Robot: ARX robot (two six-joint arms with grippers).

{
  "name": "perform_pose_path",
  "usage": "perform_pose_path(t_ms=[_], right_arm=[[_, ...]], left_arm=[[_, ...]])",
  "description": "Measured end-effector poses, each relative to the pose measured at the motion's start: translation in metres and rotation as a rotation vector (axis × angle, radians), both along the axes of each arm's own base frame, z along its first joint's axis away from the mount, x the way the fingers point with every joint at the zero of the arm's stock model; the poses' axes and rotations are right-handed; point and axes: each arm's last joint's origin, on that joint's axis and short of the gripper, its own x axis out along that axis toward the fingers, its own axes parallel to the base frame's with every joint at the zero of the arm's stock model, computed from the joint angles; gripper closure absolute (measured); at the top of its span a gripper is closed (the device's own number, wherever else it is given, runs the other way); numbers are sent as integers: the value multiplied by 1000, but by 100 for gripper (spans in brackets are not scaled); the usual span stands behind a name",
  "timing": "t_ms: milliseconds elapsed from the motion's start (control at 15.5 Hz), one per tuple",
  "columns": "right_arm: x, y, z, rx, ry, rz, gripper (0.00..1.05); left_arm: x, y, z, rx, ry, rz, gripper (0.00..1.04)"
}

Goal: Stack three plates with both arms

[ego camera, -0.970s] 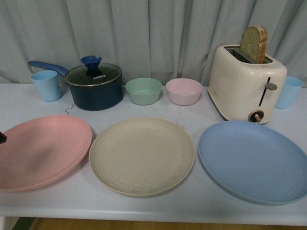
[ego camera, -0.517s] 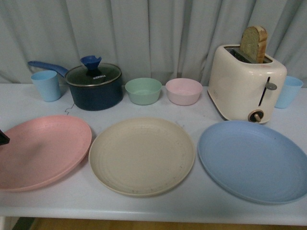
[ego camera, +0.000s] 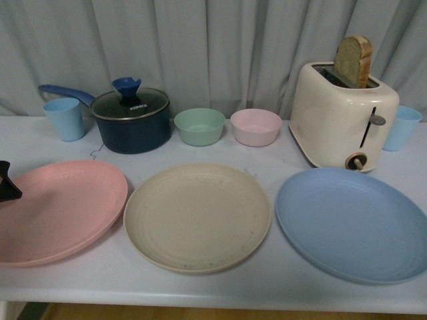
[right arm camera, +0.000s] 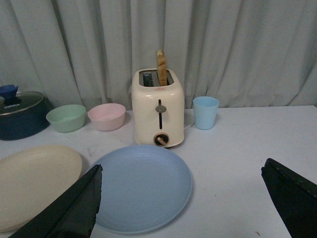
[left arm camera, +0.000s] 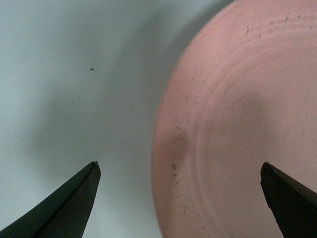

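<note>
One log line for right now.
stack: none | left gripper: open over pink plate rim | right gripper: open, facing blue plate | beige plate: free

pink plate (ego camera: 63, 210), beige plate (ego camera: 197, 217), light blue plate (ego camera: 352, 223)

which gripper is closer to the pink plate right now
Left. The left gripper hangs at the pink plate's outer rim, jaws open, one either side of the edge. The right gripper faces the blue plate, at the row's other end.
</note>
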Motion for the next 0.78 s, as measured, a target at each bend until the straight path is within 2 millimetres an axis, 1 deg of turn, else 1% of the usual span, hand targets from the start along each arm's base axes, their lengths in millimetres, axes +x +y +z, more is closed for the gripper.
perform_pose_path(t_ms=[65,194,517,582,646,776], right_arm=[[0,0,0,0,0,0,6],[0,0,0,0,0,0,6],[0,0,0,0,0,0,6],[0,0,0,0,0,0,6],[0,0,0,0,0,0,6],[0,0,0,0,0,0,6]], left_arm=[[4,3,-9,-15,21,0,17],[6,9,-16,-23,32,13,38],[6,18,-17,-33,28,32,92],[6,20,-16,-52,21,43,100],[6,22,-15,-71,13,52,102],[1,23,-13,-79,9,75,102]])
